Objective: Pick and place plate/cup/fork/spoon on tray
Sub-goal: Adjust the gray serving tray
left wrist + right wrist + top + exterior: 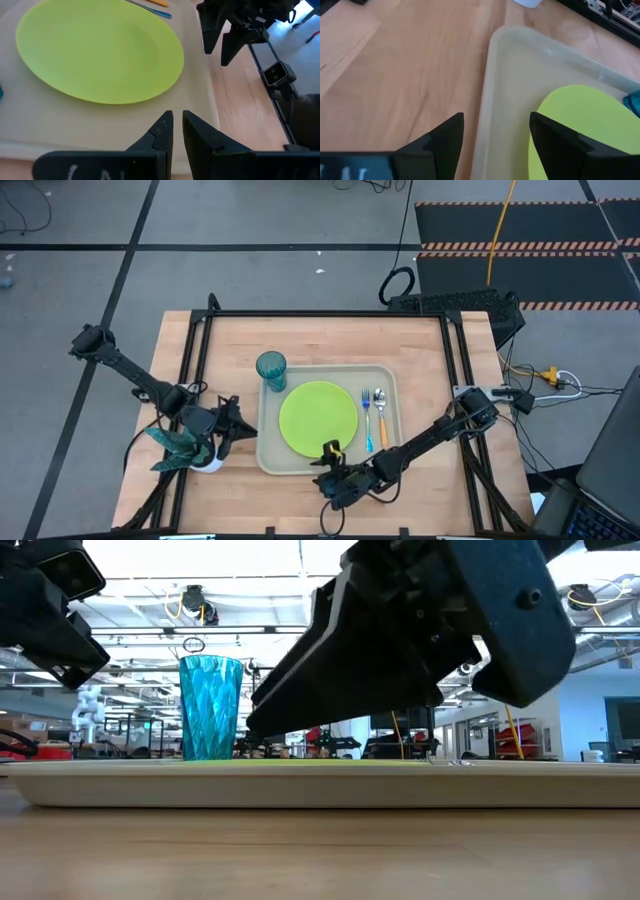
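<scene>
The flat round lime-green plate [318,419] is seen lying at the middle of the large beige rectangular tray [268,461]. Just beside it, the blue-handled fork [367,416] and the orange-handled spoon [380,418] are laid side by side, long axes parallel, heads pointed to the table's far edge. The translucent teal tumbler [271,370] is stood upright at the tray's far left corner. The right gripper [327,483] is held half open and empty over the tray's near rim. The left gripper [230,436], nearly closed and empty, is held beside the tray's left rim.
</scene>
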Action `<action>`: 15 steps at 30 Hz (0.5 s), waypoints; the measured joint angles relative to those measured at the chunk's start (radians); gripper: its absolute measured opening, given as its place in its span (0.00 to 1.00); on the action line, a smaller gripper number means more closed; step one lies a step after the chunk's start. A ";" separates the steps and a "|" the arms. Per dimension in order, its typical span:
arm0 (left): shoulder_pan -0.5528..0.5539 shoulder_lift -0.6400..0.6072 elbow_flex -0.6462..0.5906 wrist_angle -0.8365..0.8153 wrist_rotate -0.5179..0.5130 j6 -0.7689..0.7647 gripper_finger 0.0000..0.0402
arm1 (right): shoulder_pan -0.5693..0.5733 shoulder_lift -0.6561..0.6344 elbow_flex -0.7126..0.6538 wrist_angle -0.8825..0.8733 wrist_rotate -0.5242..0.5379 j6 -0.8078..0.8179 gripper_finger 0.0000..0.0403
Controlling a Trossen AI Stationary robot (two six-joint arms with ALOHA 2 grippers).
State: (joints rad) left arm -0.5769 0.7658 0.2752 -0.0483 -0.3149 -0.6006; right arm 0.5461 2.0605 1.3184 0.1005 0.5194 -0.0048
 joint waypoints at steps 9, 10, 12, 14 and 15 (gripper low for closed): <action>-0.059 0.033 0.000 0.164 0.028 0.043 0.10 | 0.000 0.000 -0.052 -0.006 0.008 0.056 0.54; -0.074 0.050 0.000 0.217 0.035 0.073 0.10 | 0.000 0.000 -0.056 -0.006 0.007 0.067 0.54; -0.097 0.099 0.016 0.279 0.038 0.121 0.10 | 0.000 0.000 -0.061 0.000 0.007 0.084 0.54; -0.108 0.150 0.048 0.262 0.037 0.147 0.10 | 0.000 0.000 -0.062 -0.001 0.007 0.096 0.54; -0.110 0.174 0.067 0.235 0.036 0.148 0.10 | 0.000 0.000 -0.062 0.001 0.008 0.097 0.54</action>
State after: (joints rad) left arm -0.6864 0.9399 0.3424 0.1868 -0.2785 -0.4530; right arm 0.5465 2.0605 1.2564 0.1016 0.5269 0.0924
